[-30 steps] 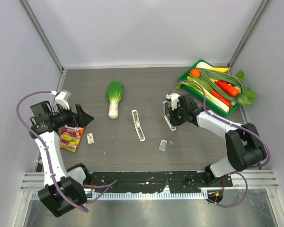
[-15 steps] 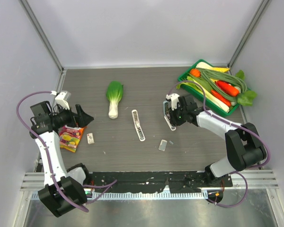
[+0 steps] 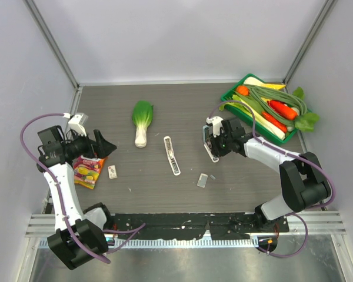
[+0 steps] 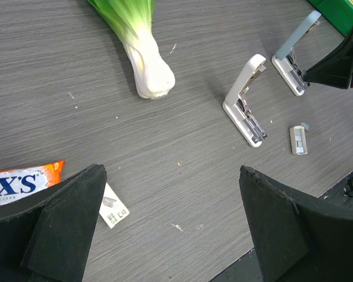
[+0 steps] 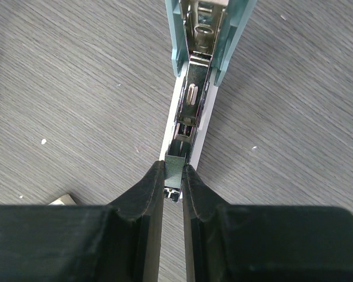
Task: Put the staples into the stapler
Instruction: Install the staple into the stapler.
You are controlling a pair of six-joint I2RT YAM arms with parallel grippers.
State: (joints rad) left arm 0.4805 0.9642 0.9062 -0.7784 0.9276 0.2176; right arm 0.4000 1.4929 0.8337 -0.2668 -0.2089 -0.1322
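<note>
What I count on my table

I work with two grippers, the left gripper (image 4: 176, 229) and the right gripper (image 5: 173, 176). Staplers: two, one white stapler (image 3: 172, 155) and one blue-grey stapler (image 4: 295, 40). Small flat pieces on the wood: two, one staple box (image 3: 112, 171) with a printed face and one plain grey slip (image 3: 203, 180). Bok choy (image 3: 142, 120): one. Candy packet (image 3: 87, 170): one. Green tray (image 3: 229, 96): one, holding a heap of vegetables in which I make out three orange-red pieces. The long green stalks and the white ones overlap too much for me to number.
</note>
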